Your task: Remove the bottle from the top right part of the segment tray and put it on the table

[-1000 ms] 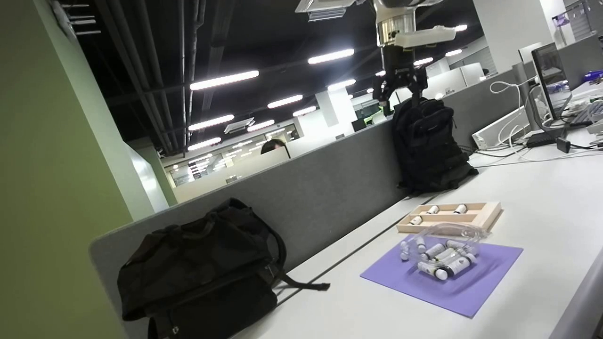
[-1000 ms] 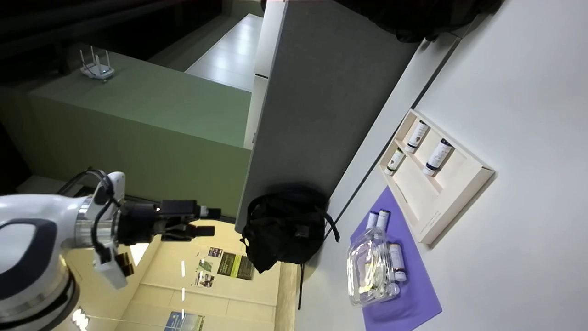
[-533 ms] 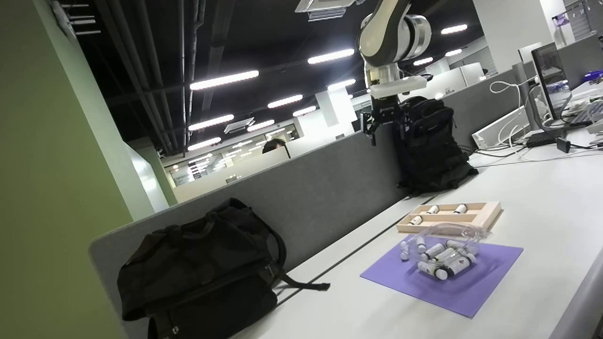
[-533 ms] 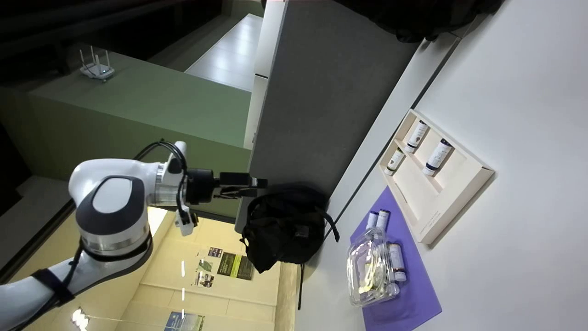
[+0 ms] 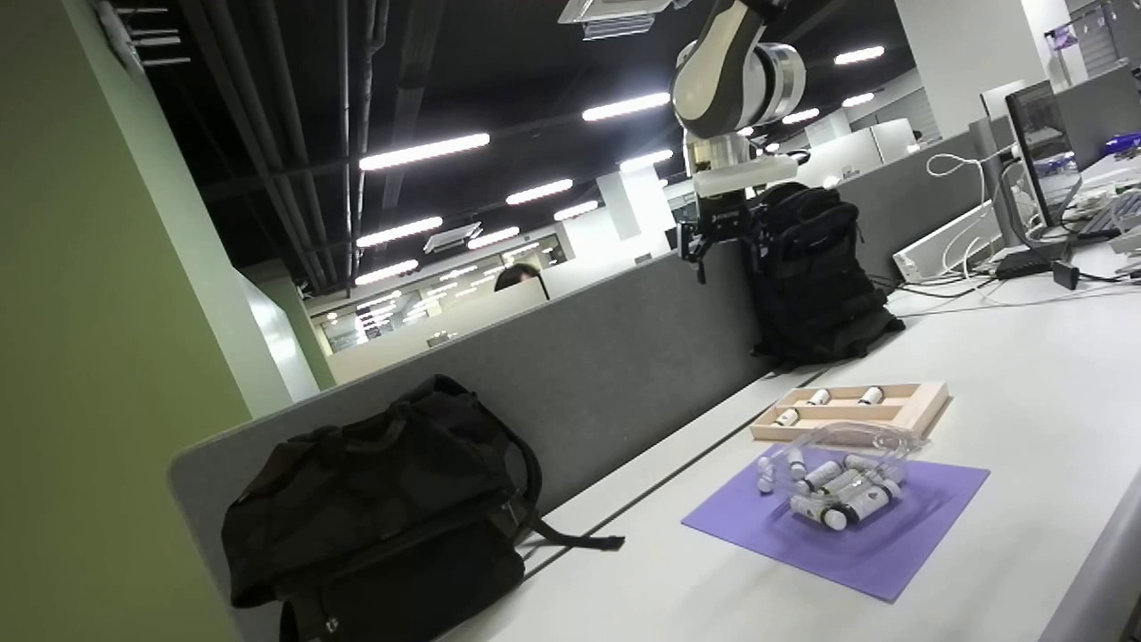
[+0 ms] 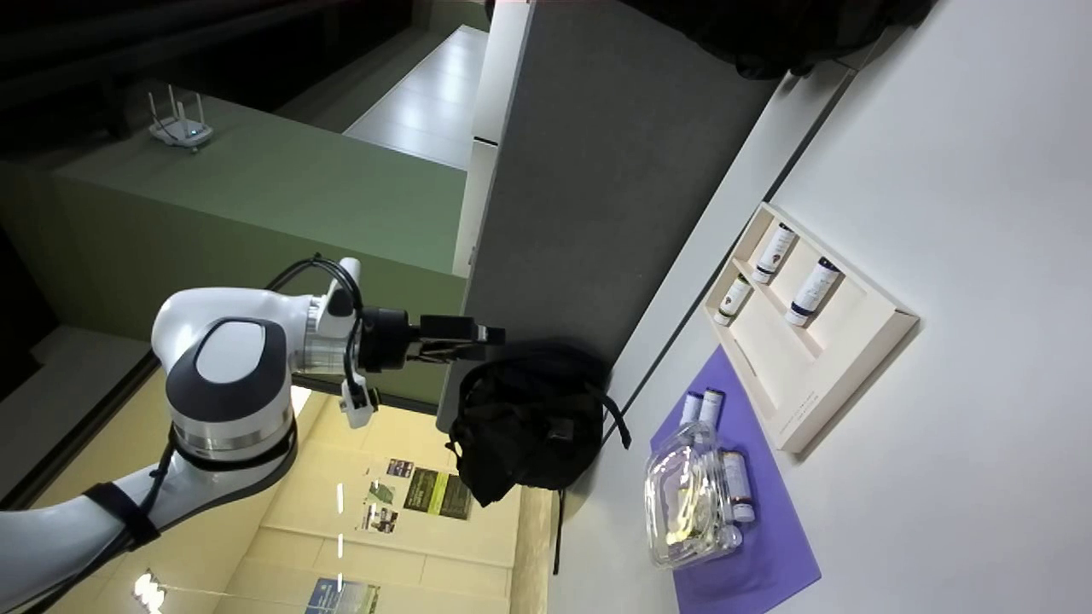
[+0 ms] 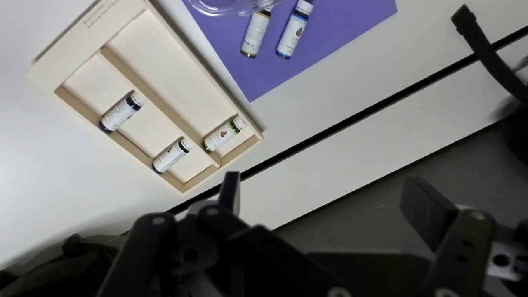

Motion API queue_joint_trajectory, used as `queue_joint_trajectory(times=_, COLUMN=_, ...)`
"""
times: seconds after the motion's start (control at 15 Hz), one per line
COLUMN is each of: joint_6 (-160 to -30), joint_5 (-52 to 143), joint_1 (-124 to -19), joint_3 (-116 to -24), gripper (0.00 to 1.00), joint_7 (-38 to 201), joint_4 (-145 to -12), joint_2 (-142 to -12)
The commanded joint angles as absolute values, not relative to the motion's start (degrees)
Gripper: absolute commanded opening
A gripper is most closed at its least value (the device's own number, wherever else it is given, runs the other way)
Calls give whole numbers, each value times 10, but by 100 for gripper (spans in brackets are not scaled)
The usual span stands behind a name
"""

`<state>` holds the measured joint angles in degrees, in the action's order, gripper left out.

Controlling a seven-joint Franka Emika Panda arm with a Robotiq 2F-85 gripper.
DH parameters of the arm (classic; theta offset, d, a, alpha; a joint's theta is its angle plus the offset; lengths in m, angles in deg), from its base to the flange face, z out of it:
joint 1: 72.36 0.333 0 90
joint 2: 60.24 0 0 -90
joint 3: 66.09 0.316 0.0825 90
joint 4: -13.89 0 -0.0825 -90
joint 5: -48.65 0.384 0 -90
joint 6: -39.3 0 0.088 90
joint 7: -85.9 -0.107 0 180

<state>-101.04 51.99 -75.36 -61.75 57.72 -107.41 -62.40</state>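
The light-wood segment tray (image 5: pixel 931 406) lies on the white-grey table (image 5: pixel 1025 383), also seen in an exterior view (image 6: pixel 853 358) and the wrist view (image 7: pixel 93 35). A lengthwise divider splits it. In the wrist view, two white-labelled bottles with dark ends, a bottle (image 7: pixel 121 113) and another bottle (image 7: pixel 171 156), lie in one half. A green-ended bottle (image 7: pixel 224 135) lies in the other half. My gripper (image 7: pixel 330 202) is open with nothing between its fingers. In both exterior views the gripper (image 5: pixel 726 257) (image 6: pixel 488 341) hangs high in the air, well apart from the tray, near the divider panel.
A purple mat (image 5: pixel 936 508) beside the tray carries a clear plastic container (image 6: pixel 682 503) and several bottles. A grey divider panel (image 5: pixel 615 357) runs behind the table. Black backpacks, one at the near end (image 5: pixel 383 508) and one behind the tray (image 5: pixel 811 276), lean against it.
My arm has come down and nearer the divider panel, mostly in the first half second, then only slightly. The tray and its bottles have not moved.
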Motion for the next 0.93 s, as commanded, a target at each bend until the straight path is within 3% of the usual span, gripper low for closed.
queue_joint_trajectory(times=0.0, joint_6=-1026, joint_5=506, joint_1=-744, joint_3=-648, gripper=100, joint_7=508, joint_4=-1049, joint_2=-663)
queue_joint_trajectory(times=0.87, joint_6=-1107, joint_5=524, joint_1=-777, joint_3=-781, gripper=100, joint_7=443, joint_4=-1076, joint_2=-733)
